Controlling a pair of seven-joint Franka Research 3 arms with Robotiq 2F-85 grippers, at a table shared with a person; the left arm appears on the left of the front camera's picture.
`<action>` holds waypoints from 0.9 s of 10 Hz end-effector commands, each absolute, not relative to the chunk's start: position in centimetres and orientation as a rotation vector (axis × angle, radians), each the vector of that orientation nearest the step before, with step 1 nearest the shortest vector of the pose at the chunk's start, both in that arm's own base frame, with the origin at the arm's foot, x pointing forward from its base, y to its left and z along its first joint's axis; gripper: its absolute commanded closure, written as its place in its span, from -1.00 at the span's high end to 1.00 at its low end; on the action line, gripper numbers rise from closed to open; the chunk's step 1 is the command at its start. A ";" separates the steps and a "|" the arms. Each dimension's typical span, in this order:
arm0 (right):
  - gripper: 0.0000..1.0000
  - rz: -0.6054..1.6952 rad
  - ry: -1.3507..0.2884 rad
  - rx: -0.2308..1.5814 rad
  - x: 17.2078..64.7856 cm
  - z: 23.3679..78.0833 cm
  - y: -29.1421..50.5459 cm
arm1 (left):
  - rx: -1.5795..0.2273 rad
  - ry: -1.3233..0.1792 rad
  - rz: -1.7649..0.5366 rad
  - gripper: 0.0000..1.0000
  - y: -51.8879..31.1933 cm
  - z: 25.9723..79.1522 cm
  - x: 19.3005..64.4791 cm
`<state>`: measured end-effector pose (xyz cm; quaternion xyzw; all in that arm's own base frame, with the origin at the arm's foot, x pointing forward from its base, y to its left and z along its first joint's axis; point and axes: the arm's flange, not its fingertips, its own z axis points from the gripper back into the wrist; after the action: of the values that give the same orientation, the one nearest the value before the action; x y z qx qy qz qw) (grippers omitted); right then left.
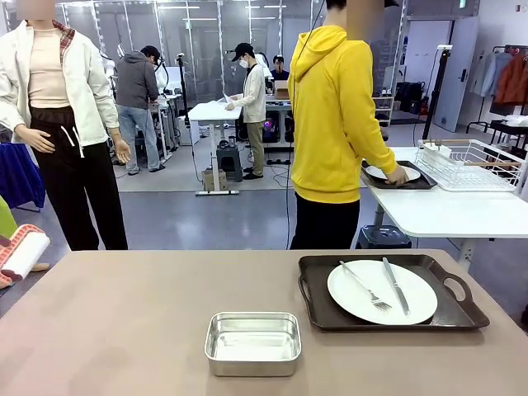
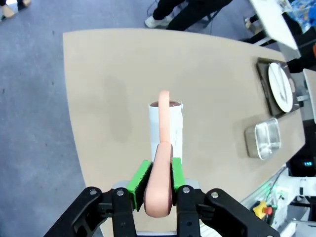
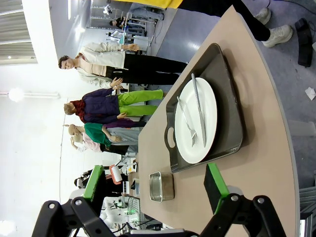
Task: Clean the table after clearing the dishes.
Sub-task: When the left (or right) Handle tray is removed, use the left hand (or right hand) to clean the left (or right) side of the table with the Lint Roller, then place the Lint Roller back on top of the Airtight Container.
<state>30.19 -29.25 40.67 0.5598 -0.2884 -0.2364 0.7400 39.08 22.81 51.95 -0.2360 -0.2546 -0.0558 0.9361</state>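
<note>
Roller [image 1: 23, 252] — cut by left edge; far plate [image 1: 378, 172] partly hidden.

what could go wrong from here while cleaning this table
A tray with a plate, fork and knife sits on the table, so the lint roller gripped by the left pincer could bump it if rolling starts. The loose fork and knife could slide off if the tray tips. The steel pan may block the roller.

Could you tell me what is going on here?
The person in yellow has a hand on a tray on the white side table. A second tray with plate, fork and knife sits on the brown table beside a steel pan. The left claw grips the pink handle of a roller; the right claw is open.
</note>
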 end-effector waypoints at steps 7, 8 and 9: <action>1.00 -0.511 -0.644 1.236 30.1 40.9 -29.3 | -0.477 -0.501 -0.110 -0.54 23.2 51.2 40.3; 1.00 -0.511 -0.644 1.236 30.1 40.9 -29.3 | -0.439 -0.531 -0.346 -0.54 20.1 55.6 42.2; 1.00 -0.511 -0.644 1.236 30.1 40.9 -29.3 | -0.378 -0.558 -0.581 -0.54 15.5 60.0 43.8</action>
<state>30.21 -29.24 40.64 0.5599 -0.2879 -0.2364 0.7401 42.27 18.81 55.58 -0.2066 -0.2535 -0.1708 0.9295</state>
